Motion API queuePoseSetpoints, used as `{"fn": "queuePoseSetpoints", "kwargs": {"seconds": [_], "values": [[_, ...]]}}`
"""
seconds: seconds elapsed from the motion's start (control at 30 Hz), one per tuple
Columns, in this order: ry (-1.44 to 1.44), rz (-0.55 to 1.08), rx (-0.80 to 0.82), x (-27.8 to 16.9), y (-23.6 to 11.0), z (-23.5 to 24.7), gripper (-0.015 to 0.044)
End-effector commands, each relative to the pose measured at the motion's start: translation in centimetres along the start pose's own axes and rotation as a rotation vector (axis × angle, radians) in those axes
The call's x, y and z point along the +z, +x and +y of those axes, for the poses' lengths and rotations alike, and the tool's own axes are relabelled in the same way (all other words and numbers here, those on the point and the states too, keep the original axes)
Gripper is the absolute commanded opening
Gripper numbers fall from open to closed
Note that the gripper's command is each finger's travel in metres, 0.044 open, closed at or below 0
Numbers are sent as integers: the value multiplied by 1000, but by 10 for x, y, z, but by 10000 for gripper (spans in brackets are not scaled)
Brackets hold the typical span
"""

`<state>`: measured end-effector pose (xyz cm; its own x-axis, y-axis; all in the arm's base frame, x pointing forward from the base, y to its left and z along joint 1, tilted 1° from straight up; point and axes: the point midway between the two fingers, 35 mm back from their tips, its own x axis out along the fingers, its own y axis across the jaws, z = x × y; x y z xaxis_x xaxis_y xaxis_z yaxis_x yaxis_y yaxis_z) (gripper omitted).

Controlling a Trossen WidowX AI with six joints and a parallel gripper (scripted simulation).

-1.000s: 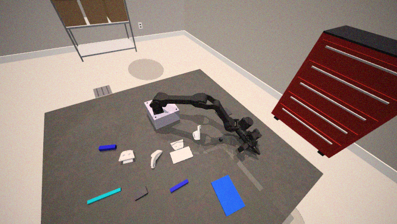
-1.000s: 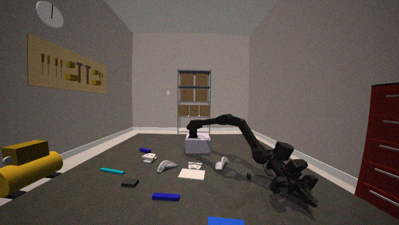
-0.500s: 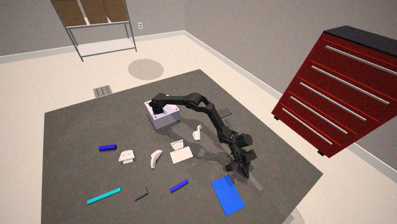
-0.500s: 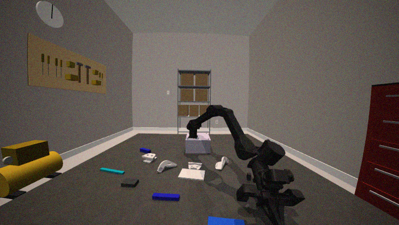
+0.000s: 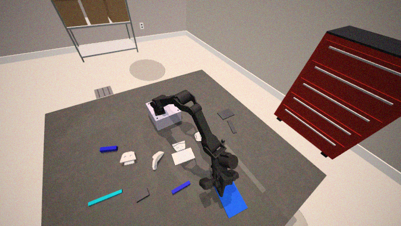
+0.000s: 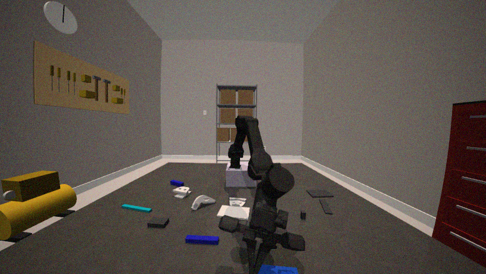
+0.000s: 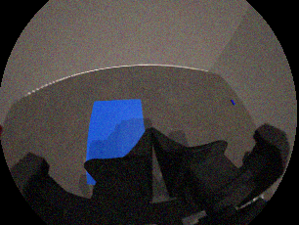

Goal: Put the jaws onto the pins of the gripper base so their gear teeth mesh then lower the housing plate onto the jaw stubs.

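Holding tool shut on nothing above blue sheet, likely between picks | Showing curved white jaw and likely second jaw apart on counter, presumably spread for separate grasping

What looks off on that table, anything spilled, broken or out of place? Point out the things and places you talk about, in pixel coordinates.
Nothing looks spilled or broken. The one oddity is the claw [image 5: 221, 194] [image 7: 149, 131]: it's shut with nothing in it, over the blue sheet [image 5: 234, 203] [image 6: 279, 270] [image 7: 114, 122], away from the white parts. Those lie loose and unassembled, which seems normal for a job not finished.
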<state>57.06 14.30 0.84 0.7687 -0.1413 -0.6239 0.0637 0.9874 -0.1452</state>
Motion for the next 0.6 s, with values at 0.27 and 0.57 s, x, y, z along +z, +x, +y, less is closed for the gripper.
{"fn": "queuePoseSetpoints", "kwargs": {"seconds": [0.27, 0.57], "values": [[132, 277, -80, -42, -20, -133, 0], [232, 380, -93, -68, -45, -179, 0]]}}
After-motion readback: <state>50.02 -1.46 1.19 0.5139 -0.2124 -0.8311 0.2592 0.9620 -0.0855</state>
